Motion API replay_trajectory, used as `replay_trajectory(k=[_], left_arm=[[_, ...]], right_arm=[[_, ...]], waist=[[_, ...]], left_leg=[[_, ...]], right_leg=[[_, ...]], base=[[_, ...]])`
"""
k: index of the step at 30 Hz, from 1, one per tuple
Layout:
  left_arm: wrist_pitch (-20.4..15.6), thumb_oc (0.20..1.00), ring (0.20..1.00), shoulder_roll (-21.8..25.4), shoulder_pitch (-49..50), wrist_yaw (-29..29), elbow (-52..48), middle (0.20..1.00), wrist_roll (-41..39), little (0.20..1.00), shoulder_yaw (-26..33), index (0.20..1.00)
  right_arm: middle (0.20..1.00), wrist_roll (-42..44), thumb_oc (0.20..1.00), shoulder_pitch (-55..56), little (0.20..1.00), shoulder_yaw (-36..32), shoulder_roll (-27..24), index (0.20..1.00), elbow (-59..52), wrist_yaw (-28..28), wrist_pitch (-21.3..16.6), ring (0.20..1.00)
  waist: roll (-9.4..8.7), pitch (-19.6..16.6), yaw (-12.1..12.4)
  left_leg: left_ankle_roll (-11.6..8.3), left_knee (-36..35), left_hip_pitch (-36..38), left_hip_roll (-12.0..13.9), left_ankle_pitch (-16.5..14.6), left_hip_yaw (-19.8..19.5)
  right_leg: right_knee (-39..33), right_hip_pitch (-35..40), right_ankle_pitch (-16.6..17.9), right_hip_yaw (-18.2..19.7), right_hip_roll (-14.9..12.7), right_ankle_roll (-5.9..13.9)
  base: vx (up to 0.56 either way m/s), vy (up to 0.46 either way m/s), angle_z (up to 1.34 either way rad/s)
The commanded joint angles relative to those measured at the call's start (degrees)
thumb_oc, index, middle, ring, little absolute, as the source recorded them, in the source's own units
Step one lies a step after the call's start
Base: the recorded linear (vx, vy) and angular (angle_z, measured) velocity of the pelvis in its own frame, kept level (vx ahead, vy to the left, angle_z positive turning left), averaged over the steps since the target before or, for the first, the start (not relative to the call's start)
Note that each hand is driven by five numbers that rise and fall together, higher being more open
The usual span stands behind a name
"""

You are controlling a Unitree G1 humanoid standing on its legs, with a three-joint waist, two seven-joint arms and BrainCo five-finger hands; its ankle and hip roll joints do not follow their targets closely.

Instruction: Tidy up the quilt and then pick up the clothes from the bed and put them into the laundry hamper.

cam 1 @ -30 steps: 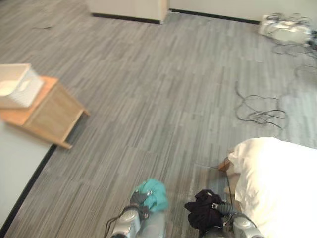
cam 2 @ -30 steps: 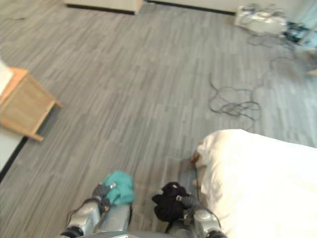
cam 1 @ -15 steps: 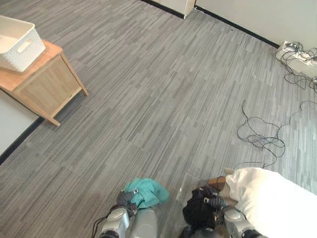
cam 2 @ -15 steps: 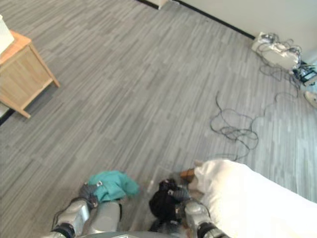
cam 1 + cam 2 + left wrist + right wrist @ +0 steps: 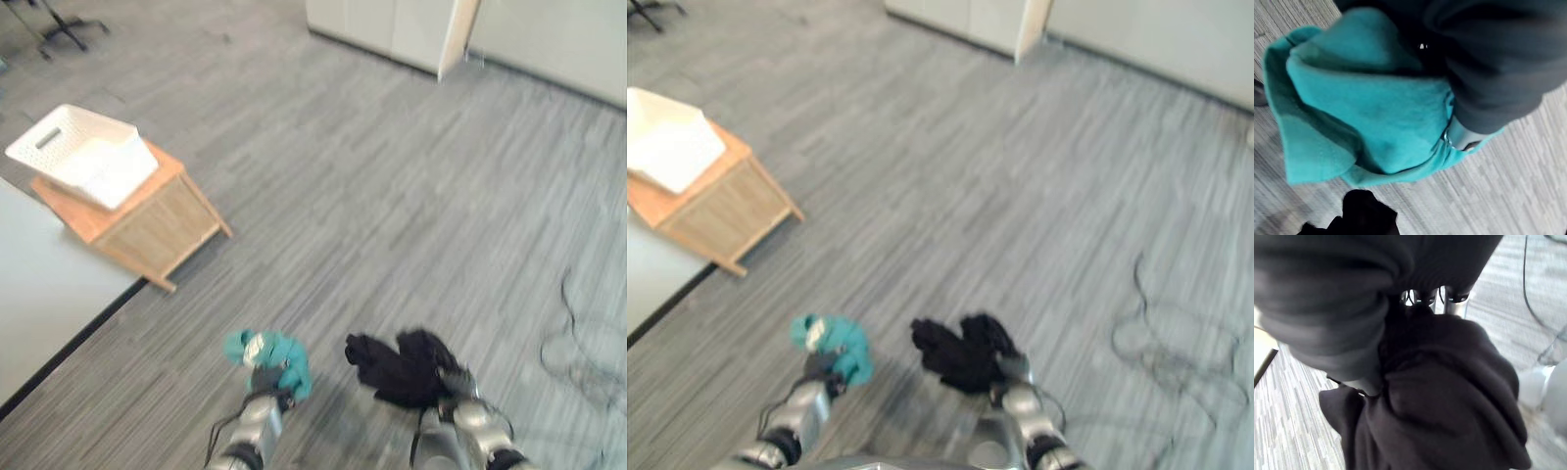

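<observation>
Both garments are off the bed and in the robot's hands, so the picking-up part looks done; the drop into the hamper is what remains. The left hand [image 5: 266,379], low in the frame left of centre, has its fingers clenched round a teal cloth [image 5: 276,354], which bunches above and around the hand. In the left wrist view the same teal cloth wraps over the hand, with one silver finger [image 5: 1463,138] poking out from under the fold. The right hand [image 5: 453,384], low and right of centre, grips a black garment [image 5: 400,365]; the right wrist view shows the dark fabric bundled tightly against the fingers [image 5: 1453,301], so that hold looks firm too.

The white hamper [image 5: 83,155] sits on a small wooden table [image 5: 147,220] in the upper left of the frame, well apart from both hands, with open grey floor [image 5: 392,196] between. Whether the quilt has been tidied cannot be judged from here. Judging by the layout, the robot must cross the floor toward the table and release both pieces over the hamper's open top.
</observation>
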Motion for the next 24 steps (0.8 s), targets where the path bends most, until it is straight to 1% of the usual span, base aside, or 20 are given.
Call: replay_trajectory(k=[1, 2, 3, 4, 5, 7, 8, 10, 11, 12, 13, 14, 15, 16, 17, 18, 19, 20, 22, 24], left_arm=[[-2.4, 0.200, 0.200, 3.8, 2.6, -2.0, -2.5, 0.200, -3.4, 0.200, 1.4, 0.200], [-2.7, 0.200, 0.200, 4.1, 3.0, -2.2, -3.3, 0.200, -3.6, 0.200, 1.9, 0.200], [-2.8, 0.200, 0.200, 4.4, 2.9, -2.1, -3.6, 0.200, -3.9, 0.200, 2.6, 0.200], [-2.8, 0.200, 0.200, 4.5, 2.9, -2.1, -3.6, 0.200, -3.9, 0.200, 2.6, 0.200], [3.0, 0.200, 0.200, 9.8, 1.3, -9.1, -27.1, 0.200, -1.5, 0.200, -7.2, 0.200], [3.5, 0.200, 0.200, 10.0, 3.8, -10.9, -20.6, 0.200, -1.9, 0.200, -6.7, 0.200], [1.0, 0.200, 0.200, 10.0, 10.7, -11.2, -20.9, 0.200, -0.7, 0.200, -5.1, 0.200], [1.3, 0.200, 0.200, 11.4, 15.9, -11.6, -25.8, 0.200, -1.7, 0.200, -4.7, 0.200], [1.4, 0.200, 0.200, 11.4, 16.0, -11.5, -25.9, 0.200, -1.7, 0.200, -4.7, 0.200], [1.7, 0.200, 0.200, 12.8, 18.0, -11.8, -27.6, 0.200, -2.0, 0.200, -4.0, 0.200], [1.9, 0.200, 0.200, 13.8, 18.2, -11.7, -27.6, 0.200, -2.1, 0.200, -3.2, 0.200], [2.0, 0.200, 0.200, 14.0, 17.6, -11.1, -26.6, 0.200, -2.0, 0.200, -2.6, 0.200], [2.0, 0.200, 0.200, 14.1, 17.2, -11.1, -26.3, 0.200, -2.0, 0.200, -2.6, 0.200], [2.1, 0.200, 0.200, 13.8, 16.9, -10.9, -25.8, 0.200, -2.1, 0.200, -2.6, 0.200], [2.3, 0.200, 0.200, 12.3, 14.0, -9.6, -22.7, 0.200, -2.1, 0.200, -2.9, 0.200], [2.2, 0.200, 0.200, 12.3, 13.9, -9.6, -22.6, 0.200, -2.1, 0.200, -2.9, 0.200], [2.1, 0.200, 0.200, 10.7, 11.5, -7.7, -19.0, 0.200, -0.9, 0.200, -2.6, 0.200], [2.0, 0.200, 0.200, 10.6, 11.4, -7.7, -18.8, 0.200, -0.8, 0.200, -2.6, 0.200], [1.5, 0.200, 0.200, 9.7, 9.3, -6.6, -18.3, 0.200, 0.3, 0.200, -2.7, 0.200], [1.3, 0.200, 0.200, 9.1, 6.8, -5.9, -17.0, 0.200, 1.6, 0.200, -3.3, 0.200]], right_arm=[[0.200, -4.2, 0.200, -2.9, 0.200, -1.0, 0.1, 0.200, -2.2, 1.1, -1.8, 0.200], [0.200, -4.3, 0.200, -3.1, 0.200, -0.8, -0.2, 0.200, -3.3, 1.4, -2.0, 0.200], [0.200, -4.2, 0.200, -3.7, 0.200, -0.1, -0.5, 0.200, -4.0, 2.0, -2.0, 0.200], [0.200, -4.2, 0.200, -3.8, 0.200, -0.1, -0.5, 0.200, -4.0, 2.0, -2.0, 0.200], [0.200, -4.3, 0.200, -4.9, 0.200, 1.5, -4.1, 0.200, -9.9, 6.8, 0.7, 0.200], [0.200, -5.1, 0.200, -4.9, 0.200, 1.9, -4.4, 0.200, -11.1, 7.6, 0.7, 0.200], [0.200, -6.7, 0.200, -4.2, 0.200, 1.4, -4.4, 0.200, -9.5, 6.9, -1.2, 0.200], [0.200, -8.2, 0.200, -4.2, 0.200, 1.1, -4.6, 0.200, -10.0, 5.4, -1.9, 0.200], [0.200, -8.3, 0.200, -4.2, 0.200, 1.1, -4.6, 0.200, -10.0, 5.4, -1.9, 0.200], [0.200, -8.5, 0.200, -4.6, 0.200, 1.0, -4.9, 0.200, -10.3, 4.9, -2.3, 0.200], [0.200, -8.7, 0.200, -5.0, 0.200, 0.8, -4.8, 0.200, -9.9, 4.4, -2.3, 0.200], [0.200, -8.7, 0.200, -5.4, 0.200, 0.7, -4.6, 0.200, -9.4, 4.2, -2.2, 0.200], [0.200, -8.6, 0.200, -5.7, 0.200, 0.6, -4.4, 0.200, -9.2, 4.2, -2.3, 0.200], [0.200, -8.5, 0.200, -5.3, 0.200, 0.1, -4.2, 0.200, -9.7, 4.0, -2.7, 0.200], [0.200, -8.8, 0.200, -4.3, 0.200, -0.6, -3.2, 0.200, -8.6, 3.4, -2.2, 0.200], [0.200, -8.8, 0.200, -4.3, 0.200, -0.6, -3.2, 0.200, -8.6, 3.3, -2.2, 0.200], [0.200, -8.5, 0.200, -3.4, 0.200, -1.3, -1.9, 0.200, -7.5, 3.3, -1.9, 0.200], [0.200, -8.5, 0.200, -3.4, 0.200, -1.3, -2.0, 0.200, -7.5, 3.3, -1.9, 0.200], [0.200, -8.2, 0.200, -2.8, 0.200, -1.6, -1.6, 0.200, -7.0, 3.6, -1.9, 0.200], [0.200, -7.8, 0.200, -3.0, 0.200, -2.4, -1.9, 0.200, -6.2, 4.3, -1.9, 0.200]], waist=[[-5.35, 0.7, 4.5], [-6.65, 2.1, 5.6], [-7.92, 3.2, 7.1], [-8.19, 3.2, 6.9], [-7.54, 4.3, 8.7], [-7.54, 4.0, 9.4], [-6.88, 3.4, 10.9], [-5.65, 2.3, 12.5], [-5.79, 2.1, 12.5], [-5.15, 2.0, 13.7], [-5.22, 1.9, 14.7], [-6.02, 1.9, 15.4], [-6.31, 2.0, 15.0], [-6.80, 1.0, 14.9], [-8.43, 0.5, 14.2], [-8.54, 0.5, 14.1], [-10.18, -0.2, 13.0], [-10.19, -0.2, 13.0], [-8.63, -0.8, 11.3], [-5.38, -0.9, 7.9]], left_leg=[[-1.24, 22.2, -5.7, -6.0, 1.1, 1.5], [0.09, 32.5, -12.2, -7.5, 3.2, 2.2], [1.49, 38.8, -17.1, -9.3, 1.5, 3.8], [1.56, 38.8, -17.4, -9.6, 1.8, 3.7], [1.77, 40.0, -22.7, -14.0, -2.9, 7.6], [2.06, 37.1, -25.4, -16.1, -3.9, 9.3], [4.30, 25.1, -26.2, -17.0, -6.0, 14.4], [4.46, 14.1, -28.0, -14.2, 0.5, 20.2], [4.46, 13.6, -28.0, -14.4, 1.0, 20.2], [3.77, 9.2, -30.2, -11.8, 4.7, 24.7], [3.50, 4.6, -32.1, -9.1, 6.0, 31.5], [3.78, 4.4, -34.1, -7.5, 7.2, 34.2], [3.73, 5.0, -34.5, -7.7, 6.7, 33.8], [4.57, 4.3, -32.8, -6.4, 6.3, 36.6], [5.97, 7.5, -32.0, -8.8, 6.1, 35.8], [6.11, 7.5, -31.9, -9.1, 6.0, 35.9], [8.05, 8.9, -30.5, -11.7, 3.4, 35.9], [8.14, 9.0, -30.5, -11.7, 3.3, 36.0], [9.76, 7.5, -26.4, -12.4, 2.4, 35.6], [10.23, 2.7, -18.0, -12.9, 0.9, 31.8]], right_leg=[[-1.8, 2.9, -1.2, -0.6, -2.7, 2.88], [-2.9, 5.1, -1.5, -1.2, -2.7, 1.46], [-4.6, 8.0, -2.1, -1.8, -2.3, 0.44], [-4.5, 7.9, -2.0, -1.9, -2.6, 0.50], [-6.6, 11.2, -3.8, -1.2, -2.0, 0.58], [-6.6, 11.6, -4.6, -1.3, -2.4, 0.59], [-7.3, 13.7, -7.9, -1.9, -0.4, 0.80], [-7.7, 16.2, -11.5, -3.7, 2.2, 0.99], [-7.7, 16.0, -11.3, -3.8, 2.1, 0.97], [-7.8, 18.7, -14.0, -4.7, 3.9, 0.80], [-7.7, 21.6, -15.8, -7.4, 4.7, 1.34], [-7.3, 23.8, -16.2, -9.7, 4.6, 1.95], [-7.5, 23.9, -16.5, -10.1, 4.6, 2.04], [-5.7, 25.0, -15.8, -11.8, 4.5, 2.59], [0.2, 24.8, -13.1, -11.9, 2.1, 3.95], [0.5, 24.7, -13.2, -11.9, 1.9, 4.19], [11.1, 23.5, -4.9, -10.5, -1.6, 7.57], [11.2, 23.4, -5.0, -10.5, -1.7, 7.57], [21.6, 20.2, 2.6, -7.8, -3.0, 7.57], [29.4, 13.5, 2.4, -5.7, -2.9, 7.55]], base=[[0.28, -0.322, -0.04], [0.26, -0.356, -0.40], [0.15, -0.227, -0.49], [0.38, -0.103, -0.34], [0.42, 0.050, -0.07], [0.45, 0.075, -0.14], [0.51, 0.114, -0.13], [0.52, 0.122, 0.15], [0.39, 0.088, 0.35], [0.53, 0.099, 0.50], [0.71, 0.124, 0.69], [0.51, 0.068, 1.10], [0.39, 0.061, 1.31], [0.58, 0.279, 1.61], [0.57, 0.295, 1.51], [0.77, 0.446, 1.51], [0.41, 0.212, 1.03], [0.62, 0.297, 0.60], [0.55, 0.281, 0.85], [0.86, 0.316, 1.12]])
